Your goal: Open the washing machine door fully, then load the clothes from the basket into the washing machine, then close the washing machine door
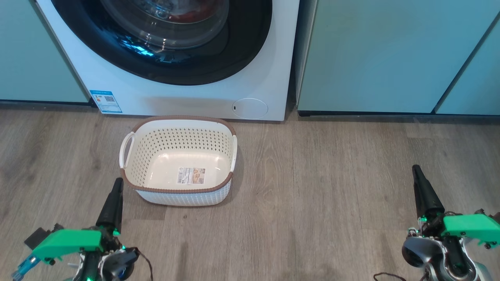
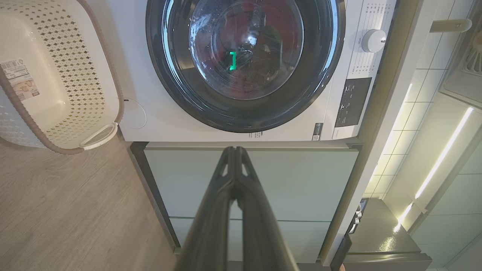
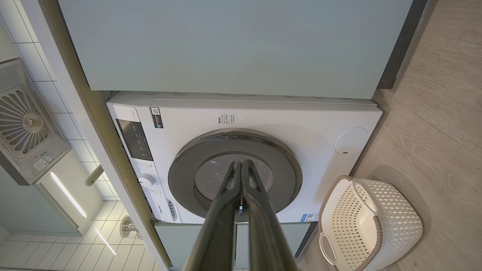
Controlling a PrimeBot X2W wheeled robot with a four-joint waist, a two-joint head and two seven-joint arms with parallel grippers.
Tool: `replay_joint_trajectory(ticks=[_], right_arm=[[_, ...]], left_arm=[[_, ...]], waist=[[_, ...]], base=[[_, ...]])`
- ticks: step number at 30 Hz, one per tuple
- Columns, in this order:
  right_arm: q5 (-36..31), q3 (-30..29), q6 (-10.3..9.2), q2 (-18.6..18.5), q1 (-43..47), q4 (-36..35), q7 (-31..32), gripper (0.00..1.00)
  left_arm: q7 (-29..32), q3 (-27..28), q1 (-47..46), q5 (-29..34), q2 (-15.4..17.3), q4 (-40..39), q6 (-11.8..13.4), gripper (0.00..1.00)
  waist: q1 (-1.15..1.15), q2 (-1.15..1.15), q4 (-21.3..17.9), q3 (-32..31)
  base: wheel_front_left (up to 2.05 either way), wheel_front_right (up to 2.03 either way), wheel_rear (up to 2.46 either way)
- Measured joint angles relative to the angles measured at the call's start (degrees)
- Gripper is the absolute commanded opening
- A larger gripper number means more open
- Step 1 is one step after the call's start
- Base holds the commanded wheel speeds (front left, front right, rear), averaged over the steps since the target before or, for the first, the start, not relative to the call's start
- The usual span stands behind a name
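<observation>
The white washing machine (image 1: 187, 99) stands ahead, and its round black-rimmed door (image 1: 218, 58) lies flush against the front, closed. Red clothes (image 1: 191, 15) show dimly behind the glass, also in the left wrist view (image 2: 263, 75). The cream basket (image 1: 177, 158) with its brown rim sits on the floor before the washer, holding nothing but its label sticker. My left gripper (image 1: 117, 185) is shut at the lower left, just beside the basket's near left corner. My right gripper (image 1: 416, 171) is shut at the lower right, well clear of the basket. The wrist views show the door (image 3: 233, 177), the door (image 2: 244, 64) and the basket (image 3: 371, 222).
Pale teal cabinets (image 1: 390, 54) flank the washer on both sides. Wood-look floor (image 1: 312, 195) stretches open between the basket and my right gripper. The washer's control panel and knob (image 2: 372, 39) appear in the left wrist view.
</observation>
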Motion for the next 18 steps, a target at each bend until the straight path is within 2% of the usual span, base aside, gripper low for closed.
replay_joint_trajectory(ticks=[18], right_arm=[[0.0, -0.03, 0.0, 0.01, 0.0, 0.0, 0.09, 0.0]], left_arm=[[0.22, 0.46, -0.42, 0.07, -0.14, 0.02, 0.0, 0.0]], waist=[[0.0, 0.0, 0.0, 0.0]], base=[[0.0, 0.0, 0.0]])
